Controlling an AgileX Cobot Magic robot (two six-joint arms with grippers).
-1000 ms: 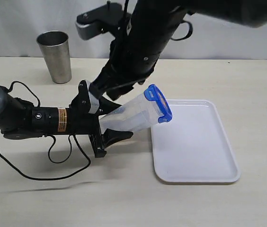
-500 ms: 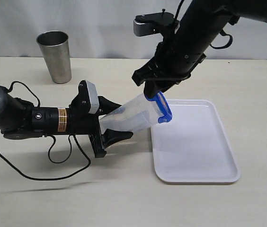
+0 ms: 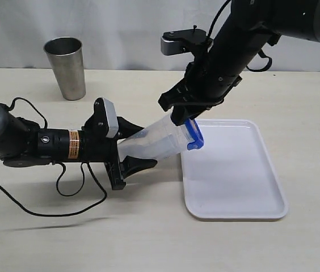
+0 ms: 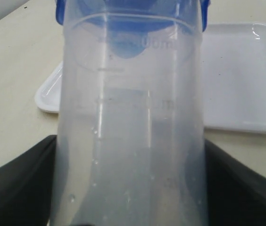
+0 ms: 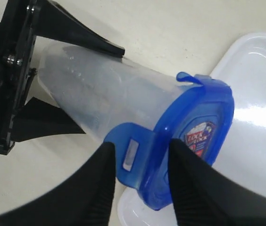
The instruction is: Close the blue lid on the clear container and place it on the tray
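Left gripper (image 3: 147, 146) clamped on tilted clear container (image 3: 151, 141); blue lid (image 3: 194, 136) on its mouth, above tray (image 3: 234, 187) edge. Right gripper (image 5: 141, 149) straddles lid flap, grip unclear.

Bright, even light; soft shadows on the bench (image 3: 148, 243); glare on the tray (image 5: 260, 113); clear container (image 4: 133, 141) close, hazy.

lid (image 3: 194, 134) on container (image 3: 151, 143), tray (image 3: 234, 181) right, cup (image 3: 66, 68) behind
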